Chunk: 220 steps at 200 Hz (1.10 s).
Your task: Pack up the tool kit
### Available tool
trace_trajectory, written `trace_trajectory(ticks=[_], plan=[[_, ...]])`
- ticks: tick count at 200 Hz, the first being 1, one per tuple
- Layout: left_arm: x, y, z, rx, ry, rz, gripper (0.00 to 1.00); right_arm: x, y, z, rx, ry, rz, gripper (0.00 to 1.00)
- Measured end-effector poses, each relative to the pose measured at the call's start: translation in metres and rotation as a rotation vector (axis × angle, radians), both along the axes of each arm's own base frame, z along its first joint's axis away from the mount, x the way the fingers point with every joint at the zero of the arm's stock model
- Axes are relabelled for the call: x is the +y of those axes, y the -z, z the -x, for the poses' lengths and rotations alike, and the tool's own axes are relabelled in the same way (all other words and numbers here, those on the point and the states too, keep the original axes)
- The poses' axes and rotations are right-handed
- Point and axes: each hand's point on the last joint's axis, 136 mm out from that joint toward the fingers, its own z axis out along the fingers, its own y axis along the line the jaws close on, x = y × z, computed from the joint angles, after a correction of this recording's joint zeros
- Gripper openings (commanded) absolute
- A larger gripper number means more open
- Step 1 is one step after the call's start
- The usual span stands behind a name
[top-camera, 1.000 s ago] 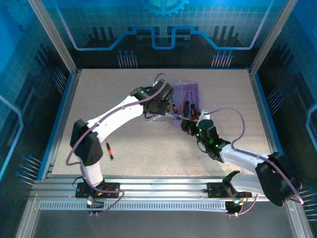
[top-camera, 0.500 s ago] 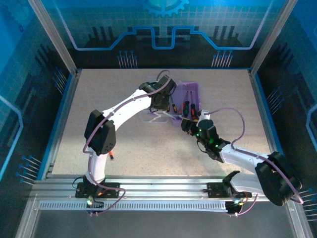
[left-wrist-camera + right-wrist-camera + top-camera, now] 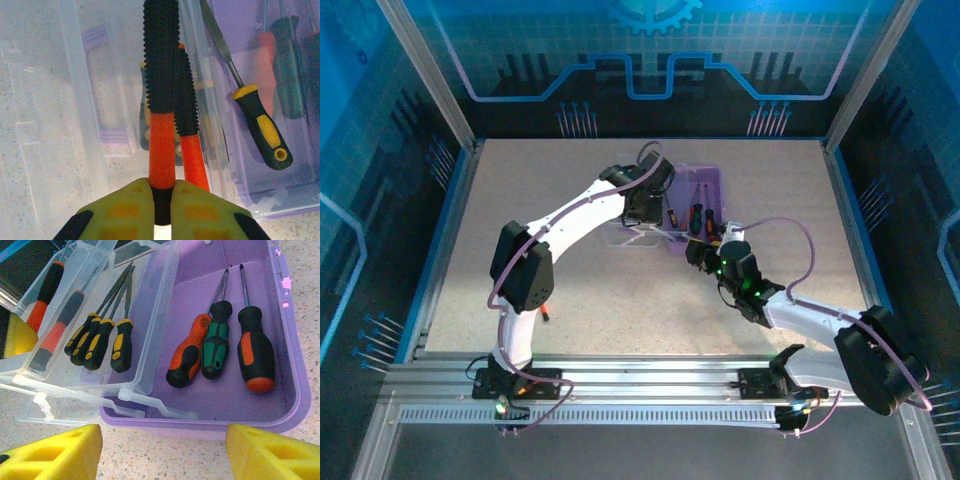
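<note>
The left hand (image 3: 162, 212) is clamped on a slim orange-and-black screwdriver (image 3: 161, 100). The right hand (image 3: 162, 447) gapes wide and empty near the open translucent purple plastic case (image 3: 294, 390), which holds 3 thicker screwdrivers (image 3: 215, 345).

The top external view looks steeply down from behind onto the whole table (image 3: 520, 200). Both wrist views sit close over the purple case (image 3: 710, 185), which lies centre-frame from above.
</note>
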Motion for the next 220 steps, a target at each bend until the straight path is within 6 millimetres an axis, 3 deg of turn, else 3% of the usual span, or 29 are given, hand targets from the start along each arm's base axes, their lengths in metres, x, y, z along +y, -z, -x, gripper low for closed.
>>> trace_trajectory(ticks=[96, 153, 185, 220], plan=[[-0.002, -0.006, 0.001, 0.009, 0.007, 0.013, 0.32, 0.0, 0.0, 0.0, 0.0, 0.0, 0.0, 0.67], [0.001, -0.013, 0.003, 0.004, 0.006, 0.01, 0.33, 0.0, 0.0, 0.0, 0.0, -0.001, 0.0, 0.67], [0.015, -0.047, 0.016, -0.067, -0.007, 0.044, 0.42, 0.0, -0.001, 0.001, 0.0, -0.003, -0.001, 0.68], [0.058, -0.095, 0.059, -0.211, -0.074, 0.126, 0.62, 0.008, -0.012, 0.003, -0.024, -0.047, -0.035, 0.69]])
